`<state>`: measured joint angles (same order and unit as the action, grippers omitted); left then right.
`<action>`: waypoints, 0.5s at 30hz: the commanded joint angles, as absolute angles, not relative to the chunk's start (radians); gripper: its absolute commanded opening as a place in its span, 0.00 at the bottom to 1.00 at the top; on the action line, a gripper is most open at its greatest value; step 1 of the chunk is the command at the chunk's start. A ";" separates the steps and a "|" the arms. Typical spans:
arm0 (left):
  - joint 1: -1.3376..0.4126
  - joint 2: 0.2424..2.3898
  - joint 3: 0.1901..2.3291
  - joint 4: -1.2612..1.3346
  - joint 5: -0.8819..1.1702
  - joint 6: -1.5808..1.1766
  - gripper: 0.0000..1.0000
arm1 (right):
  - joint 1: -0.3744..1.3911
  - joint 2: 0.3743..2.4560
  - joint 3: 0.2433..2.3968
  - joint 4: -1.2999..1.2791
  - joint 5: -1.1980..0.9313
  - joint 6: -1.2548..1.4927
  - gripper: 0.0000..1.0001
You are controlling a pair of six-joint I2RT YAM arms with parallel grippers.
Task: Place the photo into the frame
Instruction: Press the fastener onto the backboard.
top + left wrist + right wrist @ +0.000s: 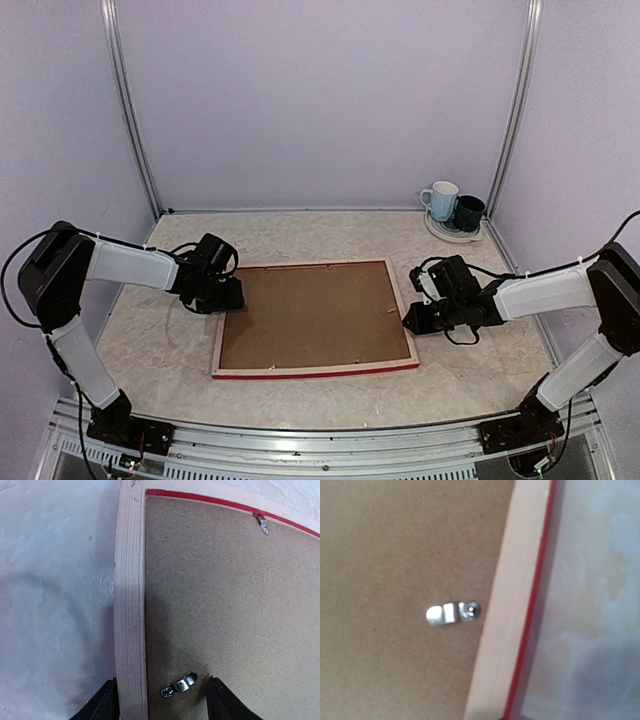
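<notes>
The frame (315, 369) lies back-up around the backing board (310, 315), presumably for fastener access; the photo is not seen. The left gripper (162, 700) stands open astride the clip (178, 685) at the board's left edge. The right gripper (410, 321) is at the board's right edge, state indeterminable.

Wood frame (130, 605), matt brown board (225, 605)

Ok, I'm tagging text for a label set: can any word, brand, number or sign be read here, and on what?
None can be read.
The frame, its brown backing board and the metal clips show no print.
The white mug and dark mug at the far right are too small to tell any marking.
</notes>
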<state>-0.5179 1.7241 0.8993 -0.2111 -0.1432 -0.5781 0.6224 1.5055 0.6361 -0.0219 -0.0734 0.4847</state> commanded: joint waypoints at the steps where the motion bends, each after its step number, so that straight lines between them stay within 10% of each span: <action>1: -0.518 1.710 0.908 -0.230 -0.156 -0.578 0.58 | 0.620 1.543 0.605 -0.028 -0.105 0.495 0.13; 15: -0.510 1.732 0.892 -0.215 -0.188 -0.578 0.40 | 0.620 1.546 0.600 -0.017 -0.117 0.505 0.13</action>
